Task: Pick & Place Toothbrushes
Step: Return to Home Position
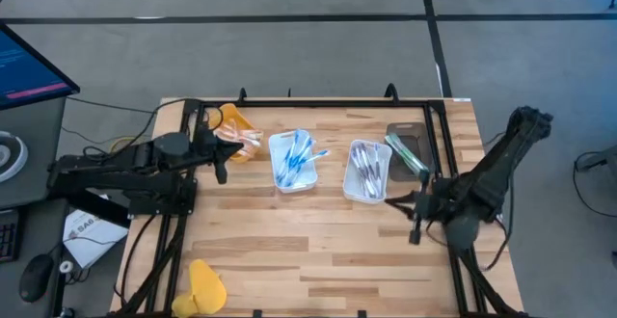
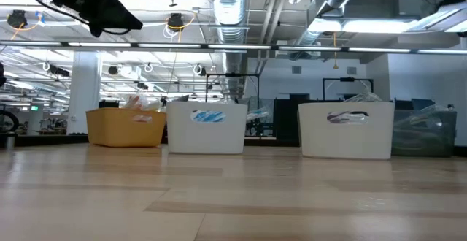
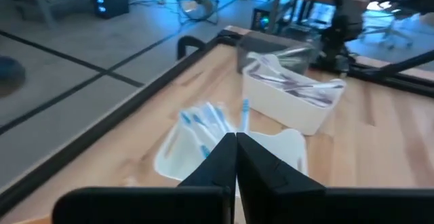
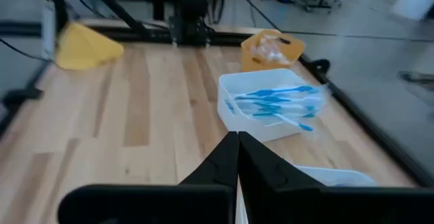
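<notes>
I am homing both arms. Left gripper (image 1: 220, 167) and right gripper (image 1: 415, 227) are holding their fingers together, empty. Toothbrushes (image 1: 294, 158) are lying in the bins (image 1: 294, 188). Risk: a low left swing clipping the orange bin (image 1: 236, 121).

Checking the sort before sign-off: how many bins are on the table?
4, in one row: orange bin by the left gripper, left white bin, right white bin, dark bin by the right gripper. None seem hidden.

1 orange bin (image 2: 124, 131); 2 wht bins (image 2: 208, 135); 1 dk bin (image 1: 410, 130); 2 arms (image 1: 125, 164); toothbrushes (image 4: 274, 102) uncountable.
</notes>
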Robot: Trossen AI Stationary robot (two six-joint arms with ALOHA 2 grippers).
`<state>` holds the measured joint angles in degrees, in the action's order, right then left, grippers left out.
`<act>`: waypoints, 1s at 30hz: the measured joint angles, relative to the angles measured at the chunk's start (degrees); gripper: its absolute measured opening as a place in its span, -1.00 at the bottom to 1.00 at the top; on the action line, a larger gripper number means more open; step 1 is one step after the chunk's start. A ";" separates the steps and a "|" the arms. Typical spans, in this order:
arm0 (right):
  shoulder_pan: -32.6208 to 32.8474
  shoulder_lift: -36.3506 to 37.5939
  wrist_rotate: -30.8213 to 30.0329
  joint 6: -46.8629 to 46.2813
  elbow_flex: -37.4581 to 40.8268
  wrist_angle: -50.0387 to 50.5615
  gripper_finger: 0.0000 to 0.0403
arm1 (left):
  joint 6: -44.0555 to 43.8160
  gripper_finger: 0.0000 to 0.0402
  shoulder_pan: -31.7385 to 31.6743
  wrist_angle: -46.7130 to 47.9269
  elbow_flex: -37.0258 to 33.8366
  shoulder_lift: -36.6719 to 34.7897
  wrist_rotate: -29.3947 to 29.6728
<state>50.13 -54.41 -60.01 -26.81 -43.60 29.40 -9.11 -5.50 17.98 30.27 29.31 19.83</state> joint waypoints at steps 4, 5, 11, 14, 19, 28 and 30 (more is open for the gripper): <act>-1.48 10.91 7.18 10.47 11.53 -17.08 -0.99 | -2.10 -1.00 0.00 -4.47 -3.68 -0.61 -3.93; -2.35 13.53 10.80 14.35 14.69 -22.51 -0.99 | -2.15 -1.00 0.05 -6.84 -5.15 -0.83 -5.02; -9.69 24.50 27.30 27.96 29.68 -44.10 -0.99 | -1.65 -1.00 0.72 -24.59 -14.91 -0.85 -9.94; -13.18 28.89 30.32 27.55 34.09 -44.29 -1.00 | -0.81 -1.00 0.72 -30.63 -18.66 -0.85 -11.88; -18.46 34.07 36.23 27.45 39.26 -43.26 -1.00 | 1.22 -1.00 0.72 -37.82 -23.35 -0.89 -12.80; -25.97 42.40 41.99 28.38 43.13 -34.04 -1.00 | 3.12 -1.00 0.70 -42.99 -29.21 -0.84 -12.75; -26.98 43.41 43.57 28.29 43.13 -32.76 -1.00 | 2.70 -1.00 0.74 -41.75 -29.89 -0.81 -12.72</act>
<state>23.15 -11.00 -16.44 1.49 -0.47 -3.37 -6.41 -4.75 -23.77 0.38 28.50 7.10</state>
